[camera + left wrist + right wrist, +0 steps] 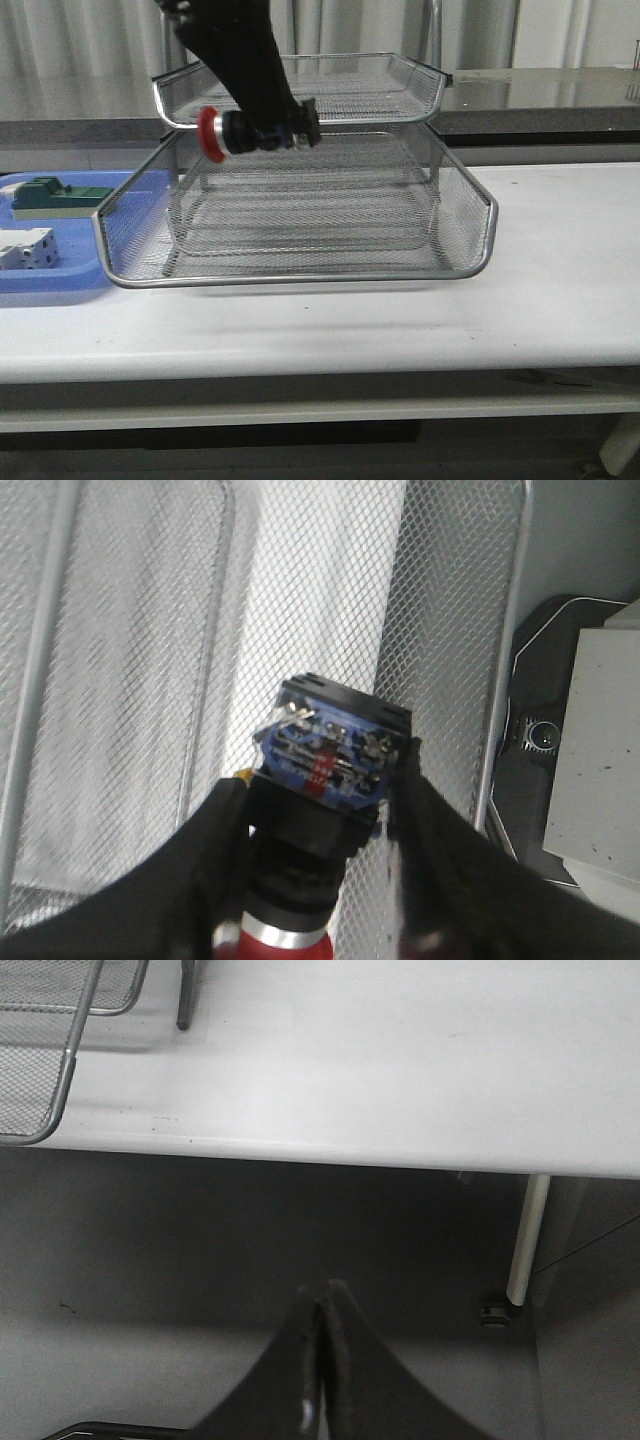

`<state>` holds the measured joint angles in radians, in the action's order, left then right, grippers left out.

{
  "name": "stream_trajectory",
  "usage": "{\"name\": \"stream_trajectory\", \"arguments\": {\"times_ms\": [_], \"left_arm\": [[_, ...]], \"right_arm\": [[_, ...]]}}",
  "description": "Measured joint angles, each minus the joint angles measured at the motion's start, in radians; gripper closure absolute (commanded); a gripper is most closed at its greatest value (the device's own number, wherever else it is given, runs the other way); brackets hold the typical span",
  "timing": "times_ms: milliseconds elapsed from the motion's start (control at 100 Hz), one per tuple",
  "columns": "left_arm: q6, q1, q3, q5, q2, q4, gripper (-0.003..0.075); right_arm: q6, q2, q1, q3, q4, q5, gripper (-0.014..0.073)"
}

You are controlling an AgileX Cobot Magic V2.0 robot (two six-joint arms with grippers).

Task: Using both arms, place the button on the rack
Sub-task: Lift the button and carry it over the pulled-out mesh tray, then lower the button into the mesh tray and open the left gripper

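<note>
Front view: the left end effector (262, 135) grips the button (240, 133), long axis level, red cap pointing left, above the rack (300, 215)'s middle tier. The right end effector (320, 1360), fingers together and empty, hangs off the counter (400, 1060).

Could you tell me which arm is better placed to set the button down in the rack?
Left. The left pincer already grips the button above the rack, over its pulled-out tier. The right pincer is closed and empty, off the table's edge.
</note>
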<state>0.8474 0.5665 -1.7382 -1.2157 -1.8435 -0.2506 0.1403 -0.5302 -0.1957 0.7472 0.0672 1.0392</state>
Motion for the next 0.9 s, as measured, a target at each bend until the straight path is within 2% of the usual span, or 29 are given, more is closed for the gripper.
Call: {"name": "stream_trajectory", "arguments": {"times_ms": [550, 650, 900], "left_arm": [[0.0, 0.027, 0.002, 0.085, -0.086, 0.0, 0.073], [0.0, 0.027, 0.002, 0.089, -0.088, 0.0, 0.0666], [0.0, 0.027, 0.002, 0.089, -0.088, 0.016, 0.0402]], "right_arm": [[0.0, 0.0, 0.0, 0.0, 0.0, 0.0, 0.066], [0.0, 0.0, 0.0, 0.0, 0.0, 0.0, 0.066], [0.0, 0.0, 0.0, 0.0, 0.0, 0.0, 0.066]]}}
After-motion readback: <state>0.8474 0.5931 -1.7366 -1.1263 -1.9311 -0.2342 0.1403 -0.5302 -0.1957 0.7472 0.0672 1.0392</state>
